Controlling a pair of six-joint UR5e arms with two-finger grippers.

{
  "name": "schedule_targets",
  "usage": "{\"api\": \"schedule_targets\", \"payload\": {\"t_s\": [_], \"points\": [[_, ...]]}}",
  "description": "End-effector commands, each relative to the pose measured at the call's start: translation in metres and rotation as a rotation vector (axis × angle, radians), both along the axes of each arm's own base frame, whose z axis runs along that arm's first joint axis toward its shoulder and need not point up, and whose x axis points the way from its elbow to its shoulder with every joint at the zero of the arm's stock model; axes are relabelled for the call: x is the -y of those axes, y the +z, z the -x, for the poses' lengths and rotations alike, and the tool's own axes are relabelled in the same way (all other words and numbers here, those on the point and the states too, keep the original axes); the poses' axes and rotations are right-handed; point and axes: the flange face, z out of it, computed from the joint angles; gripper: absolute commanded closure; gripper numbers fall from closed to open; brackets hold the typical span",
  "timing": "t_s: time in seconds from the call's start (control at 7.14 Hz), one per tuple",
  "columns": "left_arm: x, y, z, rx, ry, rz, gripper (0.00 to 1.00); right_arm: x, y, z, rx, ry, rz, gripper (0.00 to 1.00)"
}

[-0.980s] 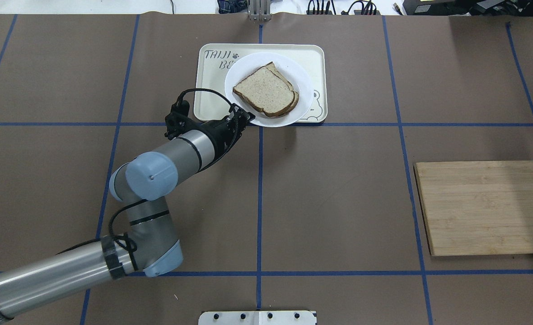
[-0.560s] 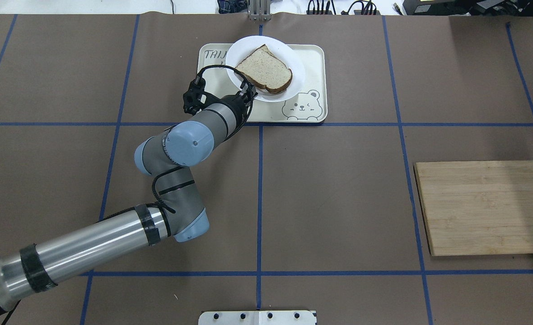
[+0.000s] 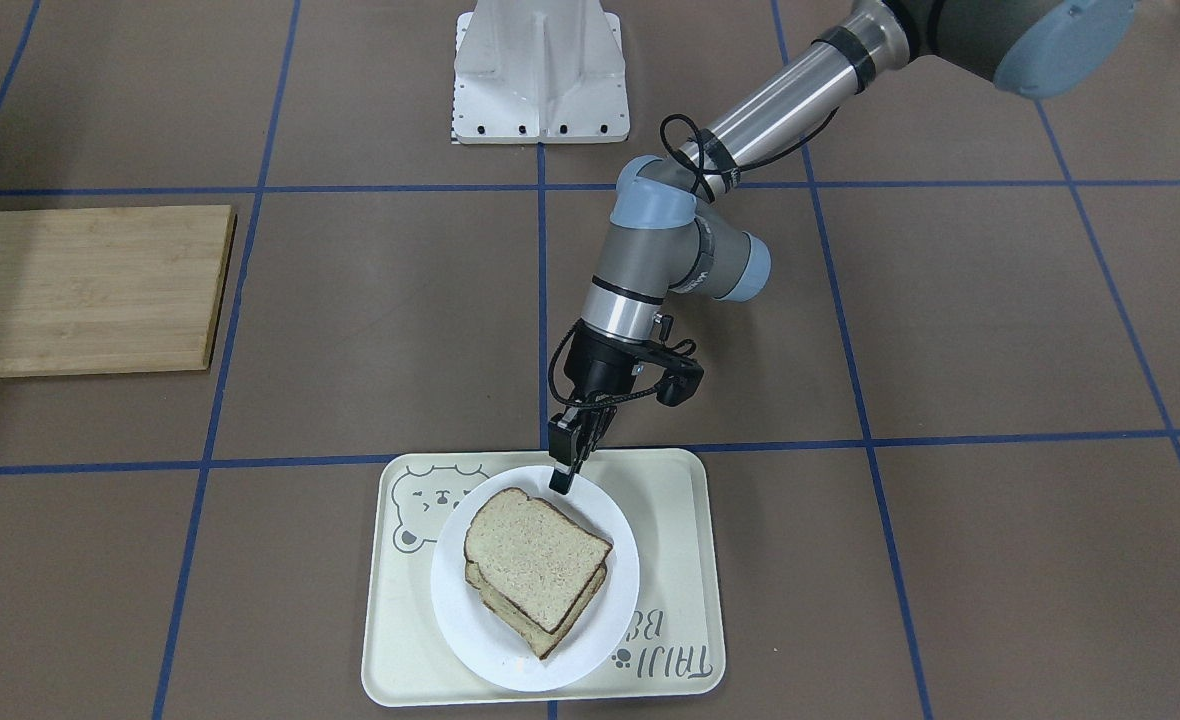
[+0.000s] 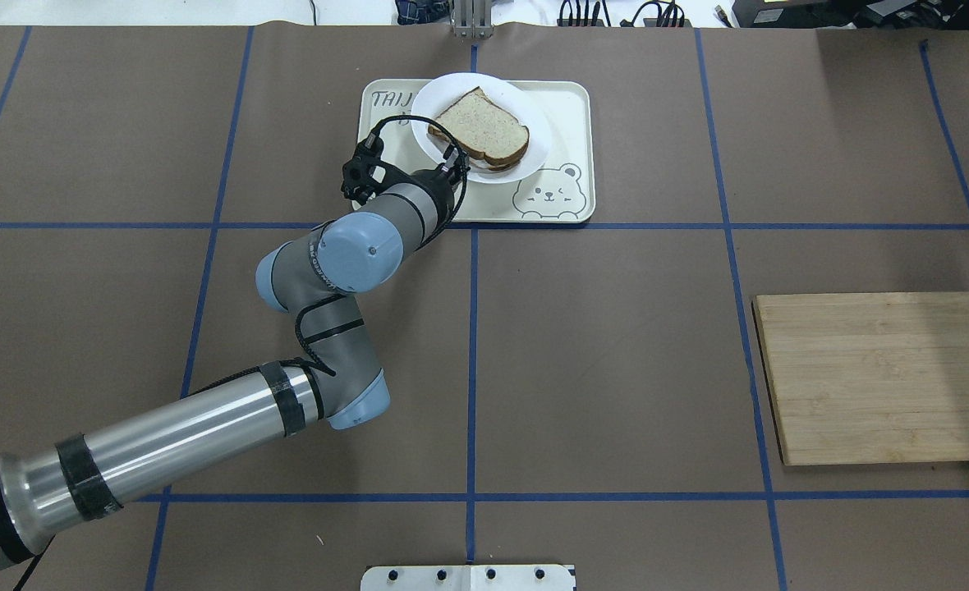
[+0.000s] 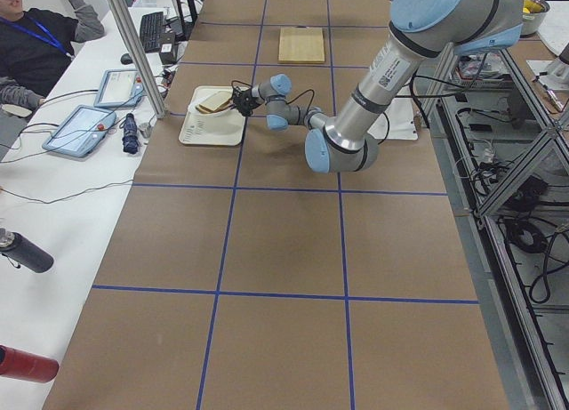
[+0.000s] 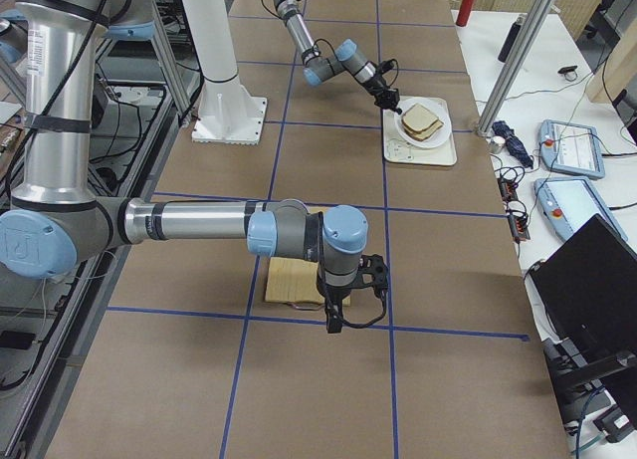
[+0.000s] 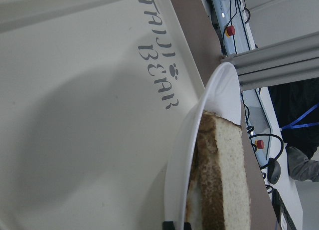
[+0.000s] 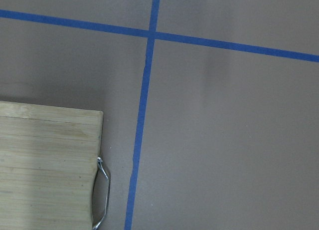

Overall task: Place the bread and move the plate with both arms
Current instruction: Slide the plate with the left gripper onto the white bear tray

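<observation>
The white plate (image 4: 435, 94) carries the bread (image 4: 478, 123), which lies on top of a second slice. The plate hangs slightly tilted, low over the cream bear tray (image 4: 567, 107), towards its far side. My left gripper (image 4: 454, 164) is shut on the plate's near rim. In the front view the left gripper (image 3: 562, 478) pinches the plate (image 3: 605, 520) just behind the bread (image 3: 535, 555). The left wrist view shows the plate rim (image 7: 214, 90), the bread's edge (image 7: 229, 165) and the tray (image 7: 75, 115) below. My right gripper (image 6: 333, 320) shows only in the right side view; I cannot tell its state.
A wooden cutting board (image 4: 879, 377) lies at the table's right, with a metal handle (image 8: 102, 190) at its edge. The right gripper hangs beside it. The robot's white base plate (image 3: 540, 70) is at the near edge. Operators' tablets (image 5: 84, 125) lie on the far side table.
My left arm has stretched forward and carried the plate with the bread from the tray's near edge to its far side. The bear drawing is now uncovered.
</observation>
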Motion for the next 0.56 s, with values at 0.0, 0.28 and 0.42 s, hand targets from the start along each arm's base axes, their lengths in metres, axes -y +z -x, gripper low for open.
{"api": "schedule_targets", "payload": {"t_s": [0.0, 0.28, 0.42], "points": [[0.003, 0.000, 0.010, 0.019, -0.001, -0.030, 0.02, 0.001, 0.000, -0.001, 0.001, 0.001, 0.000, 0.00], [-0.026, 0.016, 0.050, 0.024, 0.081, -0.095, 0.02, 0.001, 0.000, 0.000, -0.001, 0.000, 0.000, 0.00], [-0.037, 0.016, 0.060, 0.022, 0.155, -0.118, 0.02, 0.001, 0.002, -0.001, -0.001, 0.001, 0.003, 0.00]]}}
